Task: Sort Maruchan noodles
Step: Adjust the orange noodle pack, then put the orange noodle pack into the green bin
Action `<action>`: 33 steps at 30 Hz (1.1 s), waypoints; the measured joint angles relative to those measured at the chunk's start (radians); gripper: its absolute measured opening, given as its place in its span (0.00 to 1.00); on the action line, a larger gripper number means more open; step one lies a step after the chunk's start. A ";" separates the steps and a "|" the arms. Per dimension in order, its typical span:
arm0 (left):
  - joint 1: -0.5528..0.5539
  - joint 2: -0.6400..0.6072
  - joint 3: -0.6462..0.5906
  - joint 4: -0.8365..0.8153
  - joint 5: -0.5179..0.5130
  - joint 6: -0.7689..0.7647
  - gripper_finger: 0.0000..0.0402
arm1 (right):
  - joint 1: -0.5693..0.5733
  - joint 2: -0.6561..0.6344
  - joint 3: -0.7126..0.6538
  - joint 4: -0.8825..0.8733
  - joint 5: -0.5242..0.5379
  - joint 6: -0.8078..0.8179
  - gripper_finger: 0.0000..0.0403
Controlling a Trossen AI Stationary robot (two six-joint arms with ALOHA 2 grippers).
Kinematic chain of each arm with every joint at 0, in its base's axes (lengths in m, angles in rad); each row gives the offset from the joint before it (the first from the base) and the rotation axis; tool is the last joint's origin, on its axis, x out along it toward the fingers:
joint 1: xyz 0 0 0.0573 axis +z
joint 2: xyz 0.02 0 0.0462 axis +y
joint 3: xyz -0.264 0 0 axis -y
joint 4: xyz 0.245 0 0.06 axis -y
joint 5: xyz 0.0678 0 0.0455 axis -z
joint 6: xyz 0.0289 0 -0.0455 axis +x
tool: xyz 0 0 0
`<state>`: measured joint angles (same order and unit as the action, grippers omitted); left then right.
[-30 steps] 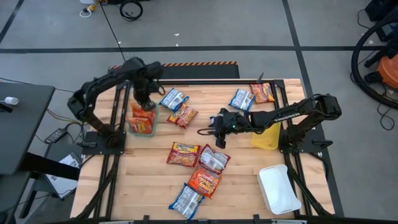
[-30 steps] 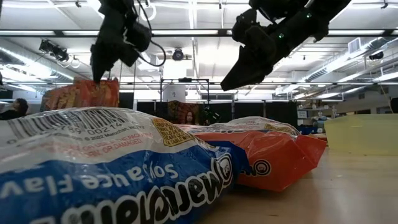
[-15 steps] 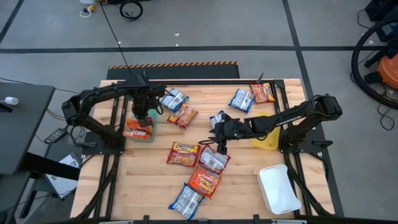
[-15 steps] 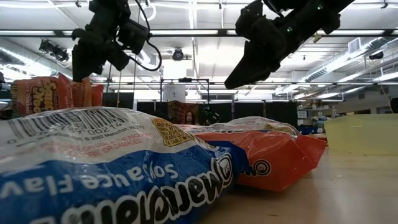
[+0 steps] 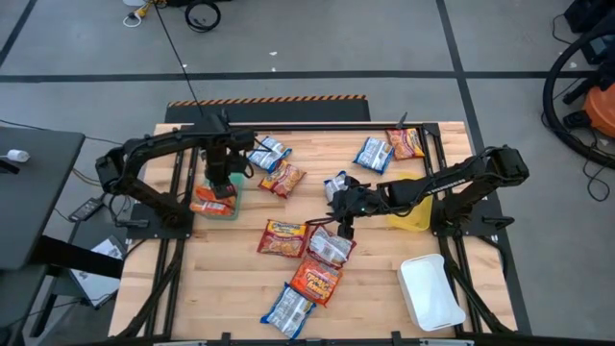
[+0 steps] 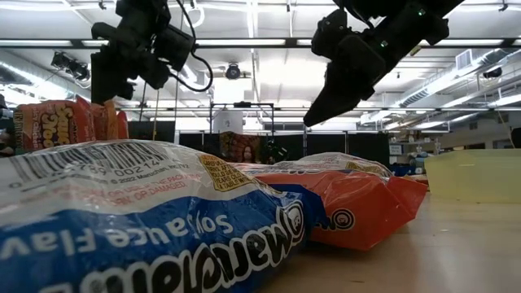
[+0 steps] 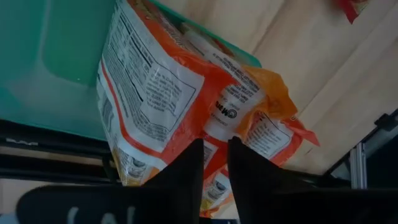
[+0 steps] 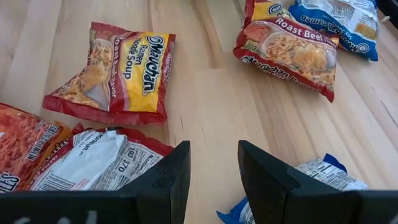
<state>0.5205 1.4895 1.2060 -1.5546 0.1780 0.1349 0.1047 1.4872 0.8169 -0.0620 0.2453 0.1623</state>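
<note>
Orange packets [image 7: 186, 112] are seen stacked in the teal bin [image 5: 217, 197] at nine o'clock | left gripper [image 5: 223, 178] is parted narrowly just above them, nothing held; a straight lift is advised | right gripper [image 5: 344, 213], half open and empty, is hung over the silver-and-red packet [image 5: 332, 248] at centre; square descent is advised.

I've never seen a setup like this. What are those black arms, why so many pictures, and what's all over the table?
Two robot arms work at a wooden table, each ending in two fingers. One camera looks down from above, one sits at table height, and one rides on each wrist. Noodle packets lie scattered about. The left gripper is over a teal bin holding orange packets, fingers slightly apart. The right gripper hovers open above the table, holding nothing. A yellow bin and a white bin stand to the right.
</note>
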 joint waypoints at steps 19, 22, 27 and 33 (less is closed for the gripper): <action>-0.303 -0.078 0.259 0.206 0.023 -0.221 0.27 | -0.002 -0.092 0.000 -0.142 0.032 -0.047 0.35; -0.413 -0.080 0.259 0.373 -0.007 -0.287 0.27 | 0.000 -0.164 0.000 -0.228 0.040 -0.027 0.35; -0.584 -0.055 0.259 0.607 -0.077 -0.309 0.27 | 0.030 -0.267 0.000 -0.305 0.011 -0.040 0.35; -0.720 0.006 0.259 0.794 -0.103 -0.432 0.27 | 0.099 -0.338 0.000 -0.323 -0.063 -0.057 0.35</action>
<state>-0.1996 1.4958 1.4654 -0.7609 0.0746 -0.2971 0.2035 1.1494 0.8173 -0.3846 0.1821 0.1055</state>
